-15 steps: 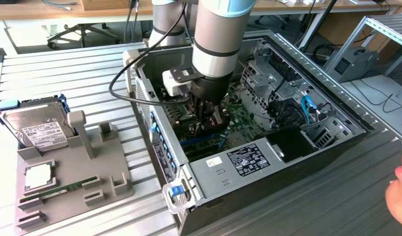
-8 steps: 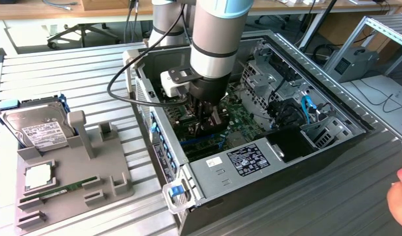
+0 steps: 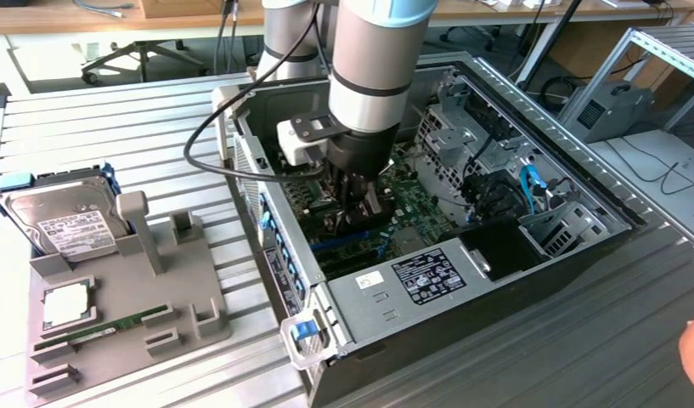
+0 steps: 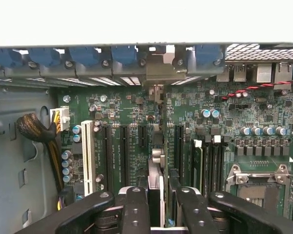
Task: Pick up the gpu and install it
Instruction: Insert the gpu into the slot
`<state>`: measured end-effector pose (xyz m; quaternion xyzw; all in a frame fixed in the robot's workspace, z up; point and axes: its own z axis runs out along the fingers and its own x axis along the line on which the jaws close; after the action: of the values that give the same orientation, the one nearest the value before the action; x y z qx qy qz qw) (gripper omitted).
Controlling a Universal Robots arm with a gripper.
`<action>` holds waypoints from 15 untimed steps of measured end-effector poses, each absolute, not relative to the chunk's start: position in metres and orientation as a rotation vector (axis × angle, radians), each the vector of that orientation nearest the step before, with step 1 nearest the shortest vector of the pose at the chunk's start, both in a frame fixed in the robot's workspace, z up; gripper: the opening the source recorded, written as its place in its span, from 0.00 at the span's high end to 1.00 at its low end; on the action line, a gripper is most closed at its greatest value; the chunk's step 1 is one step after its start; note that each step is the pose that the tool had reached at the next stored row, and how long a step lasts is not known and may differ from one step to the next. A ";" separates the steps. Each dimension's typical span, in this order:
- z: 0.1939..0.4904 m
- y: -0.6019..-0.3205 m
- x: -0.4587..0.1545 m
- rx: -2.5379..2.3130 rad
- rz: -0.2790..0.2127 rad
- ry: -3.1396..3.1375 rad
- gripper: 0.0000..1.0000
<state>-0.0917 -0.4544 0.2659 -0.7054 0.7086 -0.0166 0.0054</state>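
gripper: was clamped on the gpu edge-on, inside the computer case.
advice: card needed keeping square over its slot.

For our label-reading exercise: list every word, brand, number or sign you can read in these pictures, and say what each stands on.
Nothing can be read.
White label on the silver hard drive: print too small.
Black sticker on the grey metal power supply cover: blurred.
White round-edged sticker beside it: blurred.
White lettering on the green motherboard: too small.

The exterior view looks down from high on the open computer case; the wrist view faces its motherboard closely.
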 end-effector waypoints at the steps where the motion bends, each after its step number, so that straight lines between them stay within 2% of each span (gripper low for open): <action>1: 0.266 -0.454 -0.092 -2.208 -0.052 2.219 0.73; 15: 0.266 -0.454 -0.094 -2.171 -0.035 2.241 0.73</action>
<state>-0.0945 -0.4543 0.2660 -0.6958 0.7181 -0.0112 0.0106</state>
